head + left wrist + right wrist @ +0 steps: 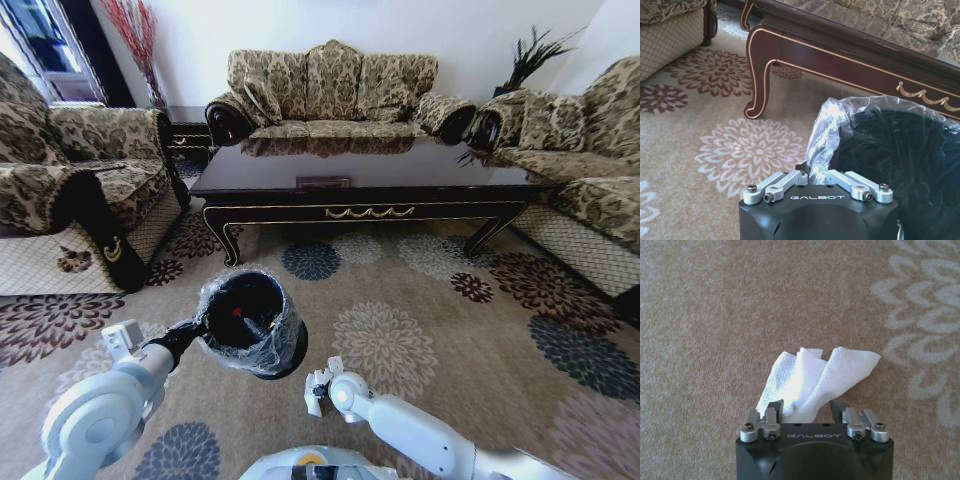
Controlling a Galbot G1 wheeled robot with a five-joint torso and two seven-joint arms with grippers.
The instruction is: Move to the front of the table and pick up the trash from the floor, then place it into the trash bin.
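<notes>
- Left gripper (812, 176): fingers pinched on the bagged rim of the black trash bin (250, 322), holding it tilted above the flowered carpet (430, 330).
- Right gripper (807, 407): fingers closing on a crumpled white paper tissue (812, 380) on the carpet just right of the bin.
- Bin contents: dark, with a red-tipped item.
- Dark brown coffee table (365, 180): beyond the bin, fronting the sofa (330, 90).

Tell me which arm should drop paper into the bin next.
Right. The right claw is closing on the white paper, close beside the trash bin. The left claw is shut on the bin's rim, holding it up.
</notes>
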